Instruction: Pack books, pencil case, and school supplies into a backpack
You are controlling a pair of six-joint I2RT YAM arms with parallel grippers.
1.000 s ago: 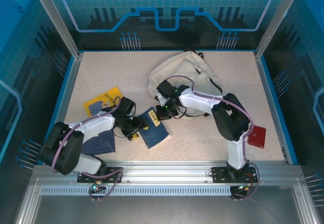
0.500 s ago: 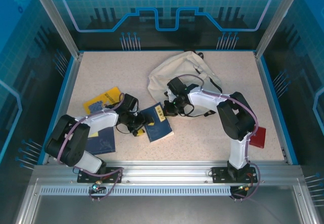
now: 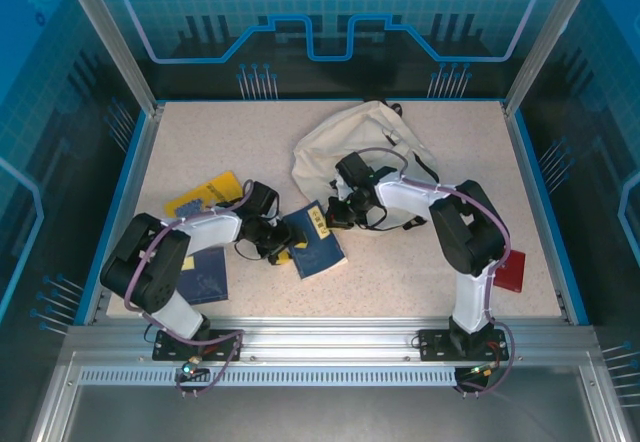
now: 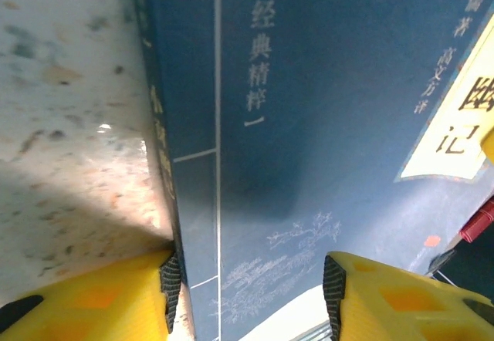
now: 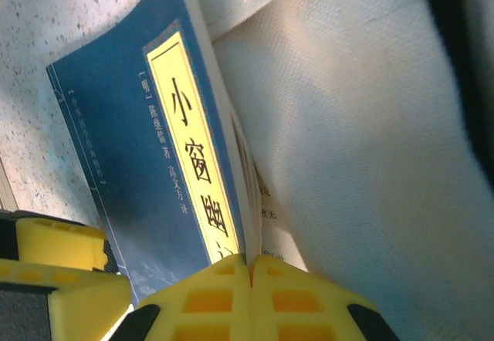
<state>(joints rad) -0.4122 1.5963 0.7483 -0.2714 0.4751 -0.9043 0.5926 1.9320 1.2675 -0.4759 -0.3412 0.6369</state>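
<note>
Backpack [image 3: 340, 142], blue book [image 3: 318, 249] crowd centre; table [image 3: 220, 142] far-left seemingly open.

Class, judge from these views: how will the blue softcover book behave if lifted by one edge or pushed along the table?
The blue book probably flops: in the right wrist view its cover bows where the right end effector pinches it. It looks thin, so likely light. Resting on the speckled table, it should slide, not roll.
</note>
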